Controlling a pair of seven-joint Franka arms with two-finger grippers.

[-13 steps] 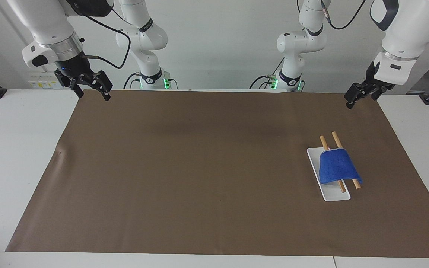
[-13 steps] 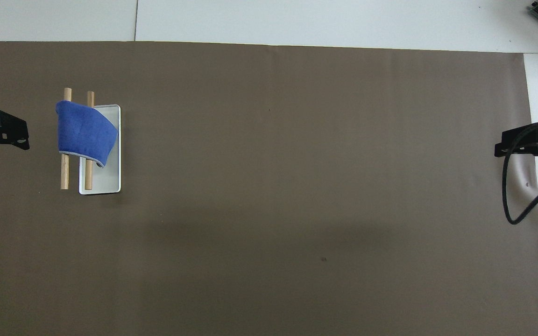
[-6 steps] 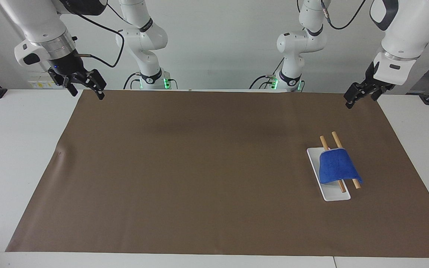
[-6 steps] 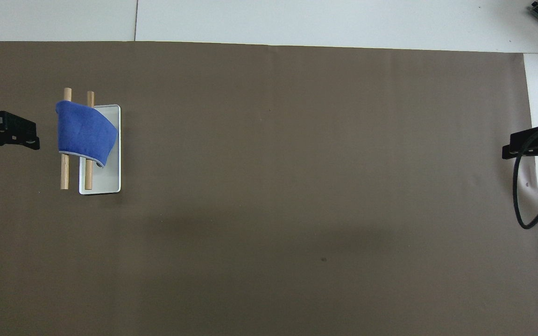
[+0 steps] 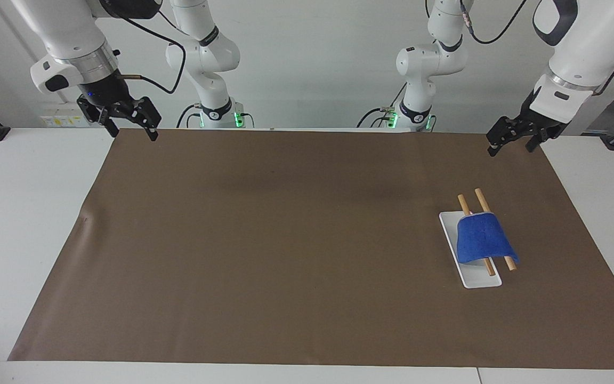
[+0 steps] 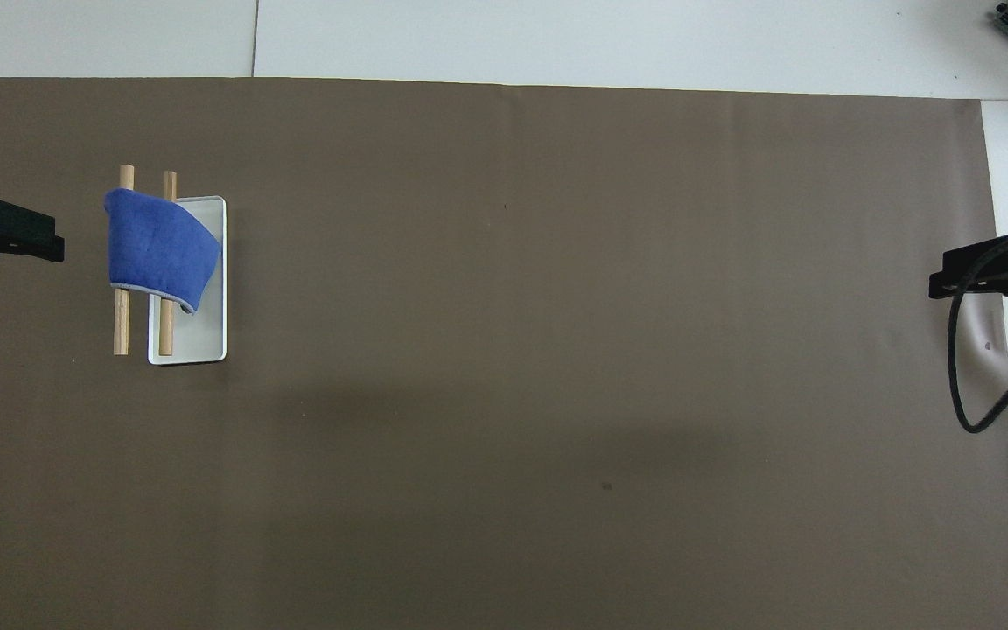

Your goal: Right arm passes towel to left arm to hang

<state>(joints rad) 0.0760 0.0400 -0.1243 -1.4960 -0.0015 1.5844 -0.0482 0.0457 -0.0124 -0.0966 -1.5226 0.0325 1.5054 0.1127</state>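
Towel (image 5: 483, 245) is draping over two rods (image 5: 485, 205) toward the left arm's end, left claw (image 5: 515, 140) hanging spread nearby, right claw (image 5: 128, 121) spread, well apart.

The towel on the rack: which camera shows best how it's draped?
The overhead view: the towel lies spread across both wooden rods, its pale hem showing, one corner hanging over the white tray. The facing view shows the same towel slantwise, hiding most of the rods.

Soft blue cloth towel (image 5: 482, 239) — wooden rods (image 5: 484, 200), matt brown mat (image 5: 285, 240)
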